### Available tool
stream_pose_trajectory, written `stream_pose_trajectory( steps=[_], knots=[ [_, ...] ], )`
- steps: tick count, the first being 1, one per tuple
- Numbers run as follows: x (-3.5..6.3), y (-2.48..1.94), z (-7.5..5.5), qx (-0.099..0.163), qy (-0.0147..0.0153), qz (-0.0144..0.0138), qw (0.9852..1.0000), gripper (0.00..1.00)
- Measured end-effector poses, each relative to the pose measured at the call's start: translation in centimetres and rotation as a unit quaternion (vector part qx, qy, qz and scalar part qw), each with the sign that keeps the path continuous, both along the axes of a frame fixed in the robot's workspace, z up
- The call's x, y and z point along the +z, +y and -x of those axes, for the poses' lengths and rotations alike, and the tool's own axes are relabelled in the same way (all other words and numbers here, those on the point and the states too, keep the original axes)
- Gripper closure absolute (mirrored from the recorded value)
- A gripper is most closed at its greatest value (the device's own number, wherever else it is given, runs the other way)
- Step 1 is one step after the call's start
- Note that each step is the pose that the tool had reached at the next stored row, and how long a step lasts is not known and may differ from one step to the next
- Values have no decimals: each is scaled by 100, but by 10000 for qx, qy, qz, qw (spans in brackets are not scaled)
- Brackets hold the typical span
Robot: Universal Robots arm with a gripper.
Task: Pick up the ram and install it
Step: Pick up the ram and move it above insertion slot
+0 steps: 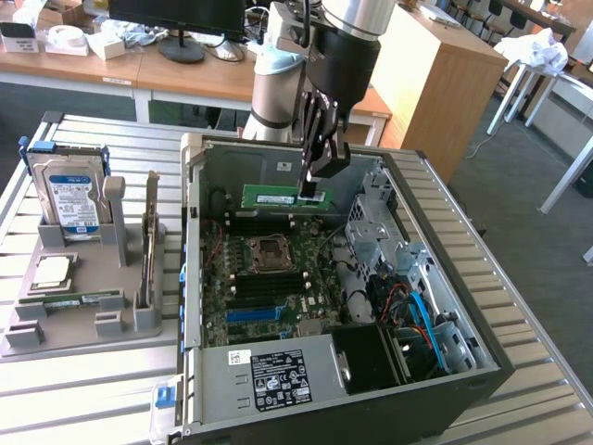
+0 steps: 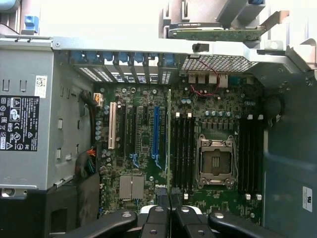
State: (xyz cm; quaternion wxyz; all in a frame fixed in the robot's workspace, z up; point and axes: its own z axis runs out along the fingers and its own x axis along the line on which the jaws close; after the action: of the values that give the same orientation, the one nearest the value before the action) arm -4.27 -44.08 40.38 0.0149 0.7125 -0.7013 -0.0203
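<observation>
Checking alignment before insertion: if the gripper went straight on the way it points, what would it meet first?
Probably the black memory slots beside the CPU socket: the gripper, shut on the ram, points at them, though depth is unclear.

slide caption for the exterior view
Robot fingers hold the ram above the motherboard inside the open computer case.

A slatted metal table (image 1: 83, 389) stood on dark grey carpet (image 1: 514, 199). Behind it ran wooden desks (image 1: 176, 79) with a monitor (image 1: 176, 14), and a wooden cabinet (image 1: 445, 83) beside them. Daylight fell on a white bundle (image 1: 536, 51) at the exterior view's right.
</observation>
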Motion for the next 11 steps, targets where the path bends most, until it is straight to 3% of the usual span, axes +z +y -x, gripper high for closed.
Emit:
stream_pose_trajectory(
  steps=[4, 11],
  knots=[
    [0, 0, 2, 0, -23, 1, 10000, 88],
    [1, 1, 2, 1, -33, -5, 10000, 88]
  ],
)
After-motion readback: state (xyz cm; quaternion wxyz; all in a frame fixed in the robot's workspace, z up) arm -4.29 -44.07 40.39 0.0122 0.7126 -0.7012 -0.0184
